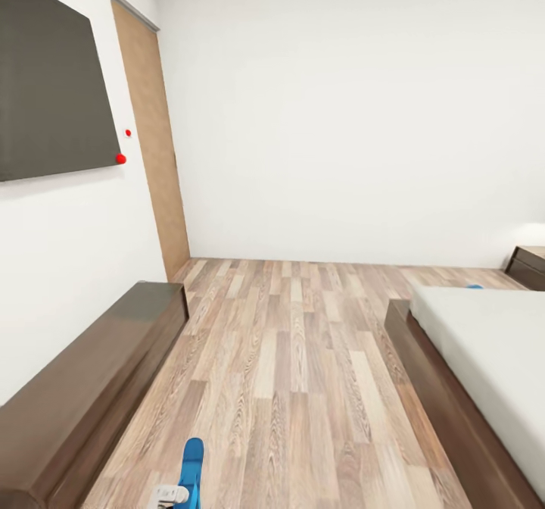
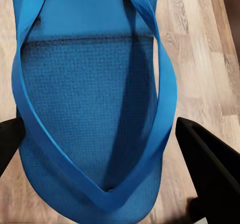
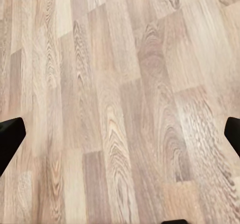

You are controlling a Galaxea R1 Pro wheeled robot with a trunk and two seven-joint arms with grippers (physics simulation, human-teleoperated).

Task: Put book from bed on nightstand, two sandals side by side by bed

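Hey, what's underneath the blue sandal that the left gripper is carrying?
Wood-plank floor shows past the edges of the sandal held by the left gripper. The sole covers whatever lies directly under it.

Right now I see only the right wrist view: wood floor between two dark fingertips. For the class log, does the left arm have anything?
Observer: Yes. The left gripper has a blue sandal between its fingers, one finger against each side.
Operator: Any sign of the other sandal?
Observer: In the head view a small blue speck shows on the floor past the far corner of the bed. It is likely the other sandal, but too small to be sure.
Operator: And a nightstand?
Observer: One nightstand stands by the far wall, beyond the bed, at the right edge of the head view.
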